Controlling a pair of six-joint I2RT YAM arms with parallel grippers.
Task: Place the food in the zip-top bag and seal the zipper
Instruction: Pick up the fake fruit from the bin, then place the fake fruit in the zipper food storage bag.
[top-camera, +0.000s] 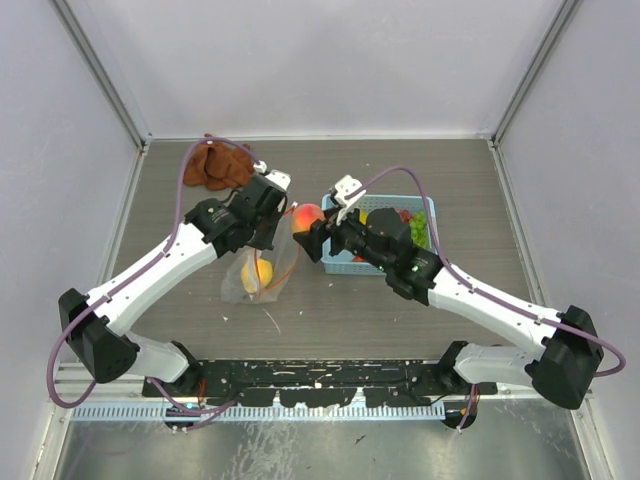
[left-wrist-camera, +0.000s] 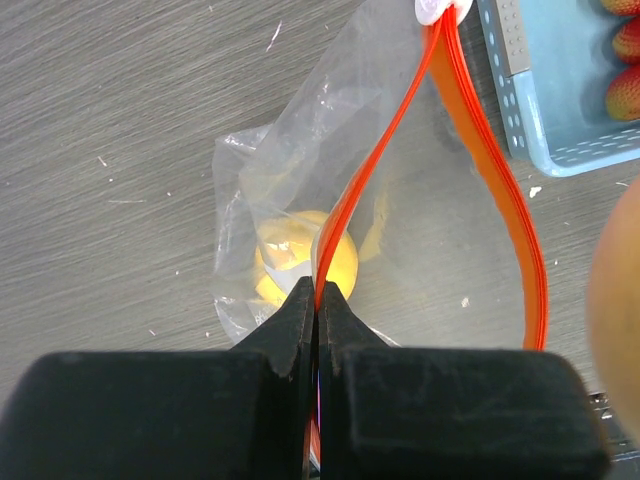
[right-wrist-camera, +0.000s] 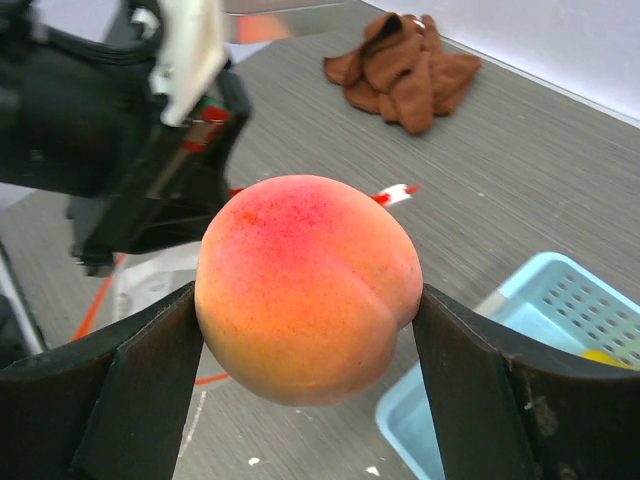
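Peach (right-wrist-camera: 305, 285), round and matte, is clamped between the right fingers (right-wrist-camera: 160, 360) above the grained worktop (left-wrist-camera: 120, 150). The left fingers (left-wrist-camera: 308, 318) pinch the orange zipper (left-wrist-camera: 329, 250) of the clear, crinkled bag (left-wrist-camera: 420, 230), with smooth yellow fruit (left-wrist-camera: 290, 250) inside.

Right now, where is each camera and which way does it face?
Top external: above and behind, looking down at the table; left arm and right arm show.
Left wrist: looks down past the shut left claw at the zip-top bag.
Right wrist: looks past the peach in the right claw toward the brown cloth.
Shared: peach and blue basket, all three.
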